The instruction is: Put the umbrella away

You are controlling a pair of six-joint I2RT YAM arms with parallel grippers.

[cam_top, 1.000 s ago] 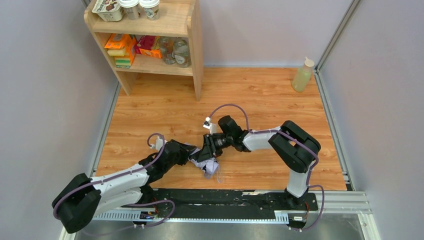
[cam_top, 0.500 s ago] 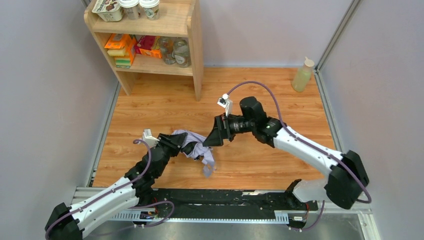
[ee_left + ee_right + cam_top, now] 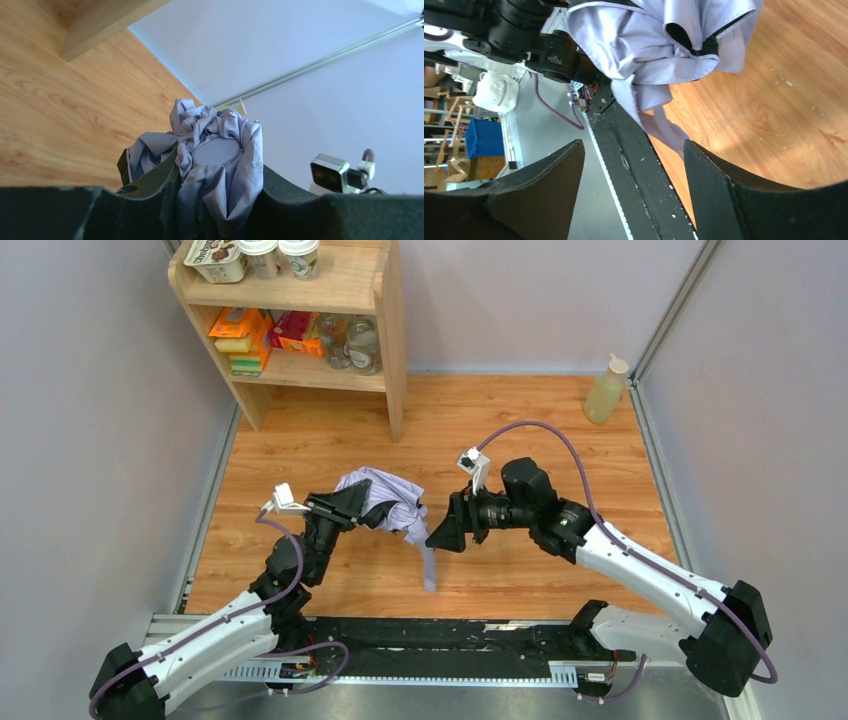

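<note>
We are holding the umbrella (image 3: pixel 385 490) up off the counter (image 3: pixel 520 430) with the left gripper (image 3: pixel 217 172). It is hanging over the near-left part of the wooden surface, in front of the shelf unit (image 3: pixel 395 340) and well apart from it. The gripper's dark fingers are pressing in on either side of the crumpled lilac canopy, so the gripper is standing partly closed around the bundle. In the left wrist view, the fabric is bunching up between the fingers, and a round lilac cap (image 3: pixel 216 152) at the middle of the folds is facing the camera.

A loose strip (image 3: pixel 428 565) of the same fabric is dangling below the bundle toward the counter. We cannot tell whether its end is touching the wood.

We are pointing the right gripper (image 3: pixel 633 145) at the umbrella from the right, with its jaws standing wide apart and nothing between them. It is hovering just beside the hanging strip without touching the canopy. In the right wrist view, the folded fabric is filling the upper part of the frame, beyond the two fingertips.

A pale squeeze bottle (image 3: pixel 605 390) is standing at the far right edge of the counter, well away from both grippers. The shelf unit is carrying boxes, jars and cups.
</note>
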